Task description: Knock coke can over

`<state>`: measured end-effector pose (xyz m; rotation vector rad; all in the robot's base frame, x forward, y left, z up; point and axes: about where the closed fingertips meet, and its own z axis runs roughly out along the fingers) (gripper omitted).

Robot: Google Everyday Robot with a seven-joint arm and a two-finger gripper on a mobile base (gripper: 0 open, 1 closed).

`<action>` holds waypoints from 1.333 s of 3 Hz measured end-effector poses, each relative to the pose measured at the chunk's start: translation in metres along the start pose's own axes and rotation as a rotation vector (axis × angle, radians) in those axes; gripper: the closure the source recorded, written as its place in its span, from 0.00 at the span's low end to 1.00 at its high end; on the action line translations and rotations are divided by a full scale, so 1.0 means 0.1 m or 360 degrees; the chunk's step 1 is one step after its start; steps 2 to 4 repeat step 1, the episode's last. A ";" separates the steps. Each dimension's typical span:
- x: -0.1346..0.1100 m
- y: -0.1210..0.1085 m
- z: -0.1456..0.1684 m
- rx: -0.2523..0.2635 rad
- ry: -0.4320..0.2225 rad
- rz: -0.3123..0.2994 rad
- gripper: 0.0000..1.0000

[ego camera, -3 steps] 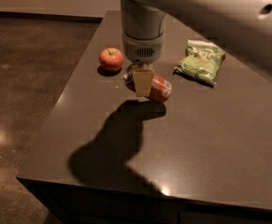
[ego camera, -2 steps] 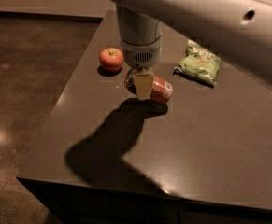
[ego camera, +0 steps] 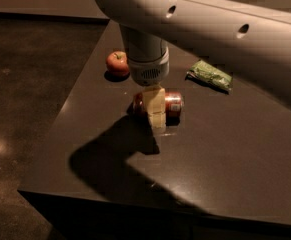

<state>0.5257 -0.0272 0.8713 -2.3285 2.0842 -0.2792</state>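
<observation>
The coke can is red-orange and lies on its side on the dark table, near the middle. My gripper hangs straight down from the white arm, directly in front of the can's middle. It hides that part of the can. The gripper's tip is close to the table top. I cannot tell whether it touches the can.
A red apple sits behind and to the left of the can, near the table's left edge. A green snack bag lies behind and to the right. The arm casts a big shadow on the front of the table.
The arm has swung lower and further across the view. The gripper stays at the can, which lies on its side in all frames.
</observation>
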 end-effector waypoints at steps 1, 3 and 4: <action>0.00 0.00 0.00 -0.0001 0.0001 -0.0001 0.00; 0.00 0.00 0.00 -0.0001 0.0001 -0.0001 0.00; 0.00 0.00 0.00 -0.0001 0.0001 -0.0001 0.00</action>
